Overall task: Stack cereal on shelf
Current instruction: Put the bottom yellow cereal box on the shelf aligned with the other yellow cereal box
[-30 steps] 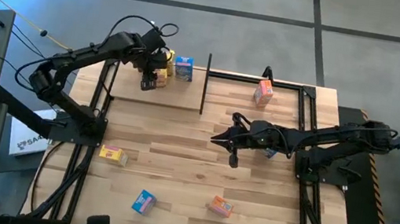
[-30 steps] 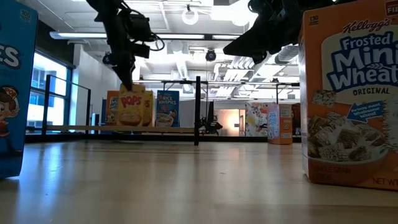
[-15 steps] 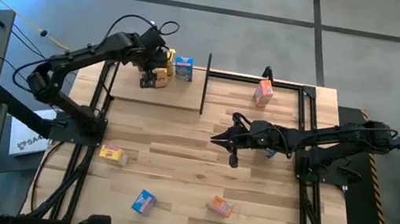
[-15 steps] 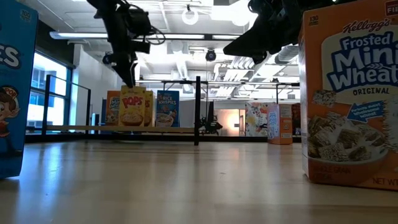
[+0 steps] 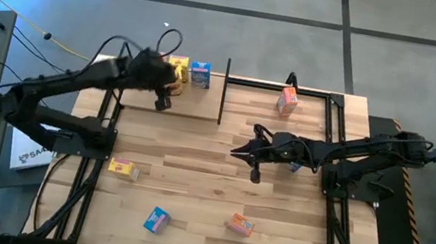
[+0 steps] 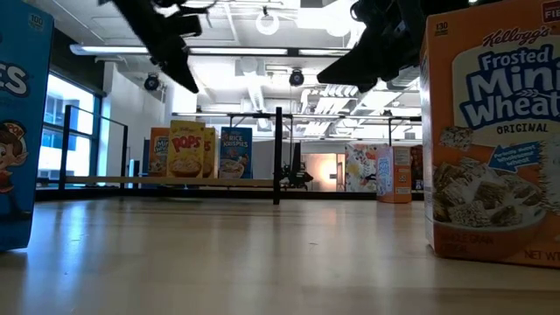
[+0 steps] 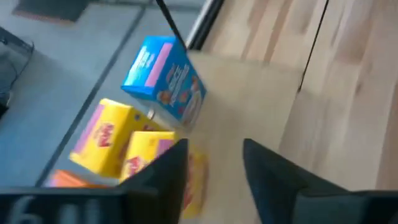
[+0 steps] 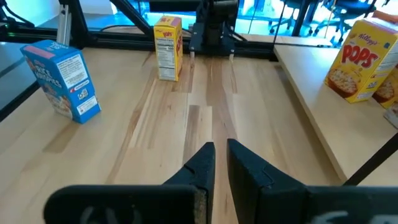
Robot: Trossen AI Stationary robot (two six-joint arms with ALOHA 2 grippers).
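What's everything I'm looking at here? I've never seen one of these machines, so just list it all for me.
Table: one, striped pale wood, under everything.
Shelf: one, black frame with pale board, table's far left.
Boxes on the shelf: four; one orange, two yellow, one blue.
Loose orange boxes: two; one upright at the far edge, one near the front.
Loose yellow box: one, table's left side.
Loose blue boxes: two; one near the front, one under the right arm.
Left arm's fingers: two, dark, apart and empty, over the shelf board.
Right arm's fingers: two, dark, together, over the table's middle.
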